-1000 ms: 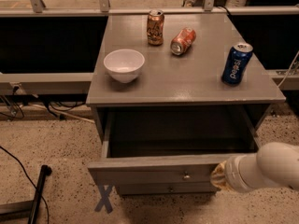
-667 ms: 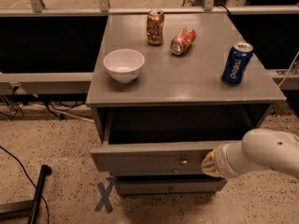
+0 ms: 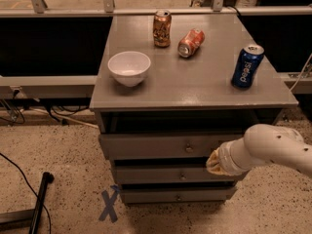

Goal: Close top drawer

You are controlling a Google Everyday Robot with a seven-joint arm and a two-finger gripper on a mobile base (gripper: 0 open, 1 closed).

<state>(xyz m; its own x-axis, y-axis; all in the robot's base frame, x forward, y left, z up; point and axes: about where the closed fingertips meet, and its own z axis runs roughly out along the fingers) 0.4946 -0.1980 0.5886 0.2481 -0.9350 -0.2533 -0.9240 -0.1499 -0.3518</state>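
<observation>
The top drawer [image 3: 161, 145] is a wide grey panel with a small round knob [image 3: 188, 148] at its centre. It sits just under the cabinet top, standing only slightly out, with a dark gap above it. My gripper [image 3: 213, 162] is at the end of the white arm coming in from the right. It is against the right part of the drawer front, at its lower edge and to the right of the knob. Its tip is in plain view.
On the cabinet top [image 3: 195, 87] stand a white bowl [image 3: 129, 67], an upright brown can [image 3: 162, 28], a red can lying on its side [image 3: 190, 42] and a blue can [image 3: 247, 66]. Two shorter drawers [image 3: 161, 175] sit below. A blue tape X [image 3: 109, 204] and a black pole [image 3: 40, 201] are on the floor.
The top drawer has slid from wide open to nearly shut. My arm has moved towards the cabinet with it, staying against the drawer front.
</observation>
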